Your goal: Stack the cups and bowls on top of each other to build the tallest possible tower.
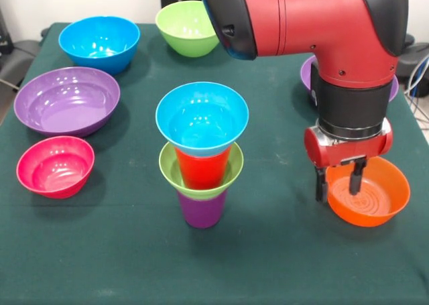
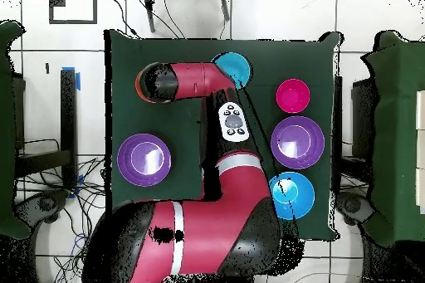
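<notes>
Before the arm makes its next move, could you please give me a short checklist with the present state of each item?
1. Tower stands upright: ok. The purple cup, the lime green bowl, the red cup and the small blue bowl look centred.
2. Gripper is over the orange bowl: ok, its fingers straddle the left rim.
3. Gripper is open: ok.
4. Bowl already gripped: not ok.
5. Arm is apart from the tower: ok.
6. Bowl will nest steadily on the blue one: cannot tell.
</notes>
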Action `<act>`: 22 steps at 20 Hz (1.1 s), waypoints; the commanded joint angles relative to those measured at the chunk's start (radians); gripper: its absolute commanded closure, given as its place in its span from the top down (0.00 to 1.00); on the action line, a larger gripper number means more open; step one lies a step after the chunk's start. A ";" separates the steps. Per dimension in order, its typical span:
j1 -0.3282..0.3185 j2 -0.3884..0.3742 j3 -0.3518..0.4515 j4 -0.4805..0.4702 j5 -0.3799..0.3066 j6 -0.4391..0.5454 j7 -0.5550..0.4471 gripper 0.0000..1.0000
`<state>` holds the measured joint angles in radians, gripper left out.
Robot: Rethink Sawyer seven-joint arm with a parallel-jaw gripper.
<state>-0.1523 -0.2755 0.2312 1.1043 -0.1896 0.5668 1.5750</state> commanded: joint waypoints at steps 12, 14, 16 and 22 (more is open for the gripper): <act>0.044 0.043 -0.037 -0.025 -0.038 -0.018 0.083 0.00; 0.043 0.042 -0.039 -0.018 -0.037 -0.026 0.082 0.00; 0.036 0.043 -0.030 -0.014 -0.038 -0.041 0.072 0.00; 0.018 0.040 -0.007 -0.010 -0.026 -0.033 0.051 0.00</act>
<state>-0.1243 -0.2756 0.1912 1.1011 -0.1896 0.5633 1.5750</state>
